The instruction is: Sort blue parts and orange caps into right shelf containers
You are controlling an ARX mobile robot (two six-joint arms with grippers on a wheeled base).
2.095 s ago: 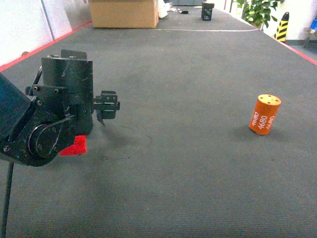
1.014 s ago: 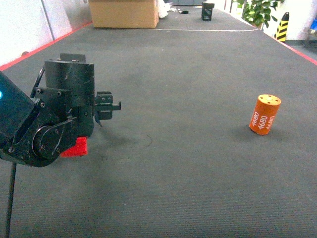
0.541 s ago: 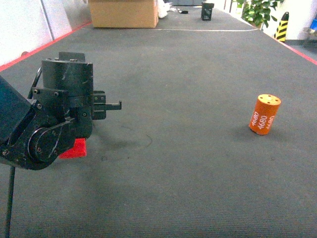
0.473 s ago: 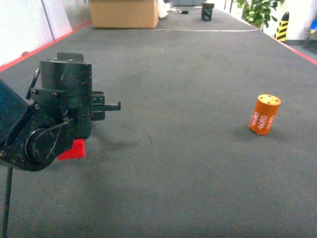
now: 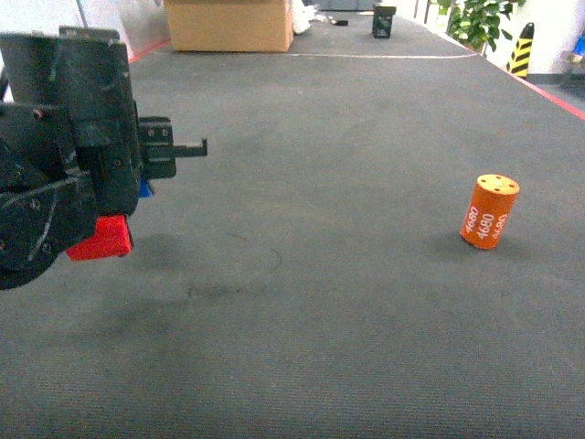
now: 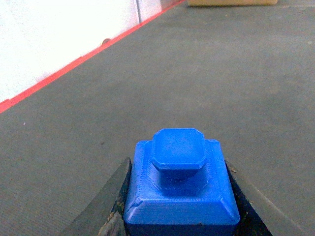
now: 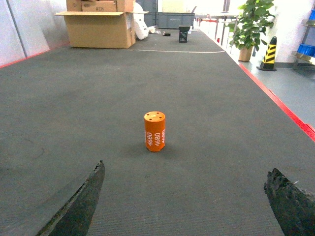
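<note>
A bright-blue blocky part (image 6: 181, 189) sits between the two dark fingers of my left gripper (image 6: 178, 169), which is shut on it above the carpet. In the head view only a sliver of this blue part (image 5: 144, 189) peeks out beside the raised left arm (image 5: 73, 155). One orange cap (image 5: 490, 211) marked 4680 stands upright on the carpet at the right. My right gripper (image 7: 184, 182) is open and low, with the orange cap (image 7: 154, 131) well ahead of it. The right shelf containers are not clearly in view.
A red block (image 5: 101, 240) is part of the left arm. A cardboard box (image 5: 228, 25) stands far back, with a plant (image 5: 475, 18) and a striped bollard (image 5: 521, 48) at the back right. A rack with something blue (image 7: 306, 49) shows at the right edge.
The left arm has risen and swung up and left, and a bit of blue now shows beside it. The red block now sits farther left. The orange cap has not moved.
</note>
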